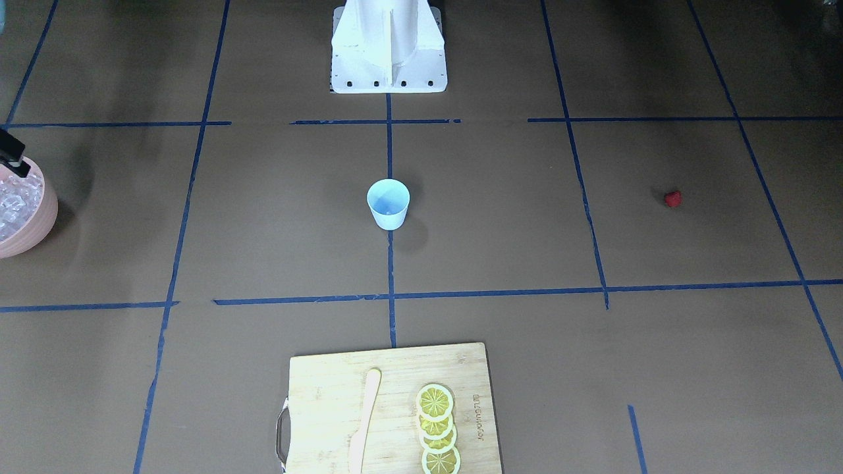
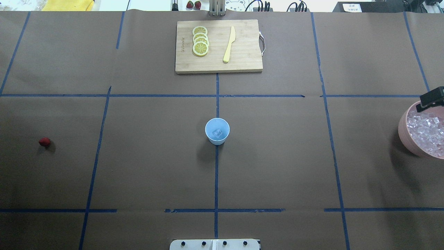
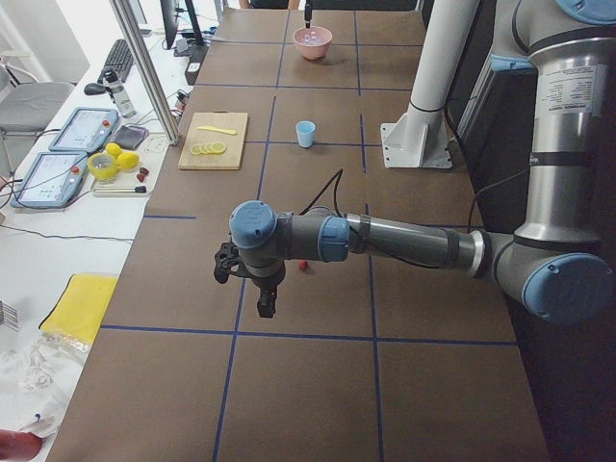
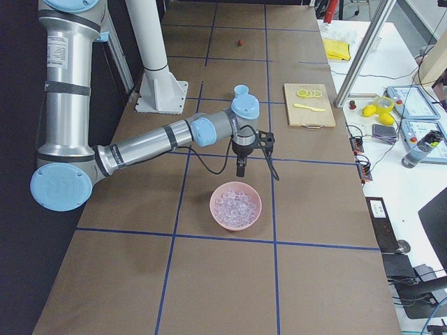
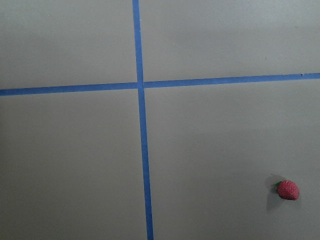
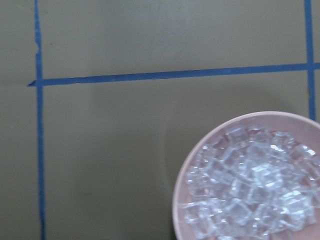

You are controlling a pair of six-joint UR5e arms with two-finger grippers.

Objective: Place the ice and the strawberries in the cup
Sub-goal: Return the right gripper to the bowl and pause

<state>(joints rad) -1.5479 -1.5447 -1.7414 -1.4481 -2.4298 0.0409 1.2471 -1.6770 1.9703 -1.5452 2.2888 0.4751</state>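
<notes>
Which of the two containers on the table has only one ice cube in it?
The small light-blue cup in the middle: a single ice cube lies in it. The bigger pink bowl holds a heap of cubes.

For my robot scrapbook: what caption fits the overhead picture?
Light-blue plastic cup holding a clear ice cube; tiny red strawberry far left, pink bowl of ice far right.
</notes>
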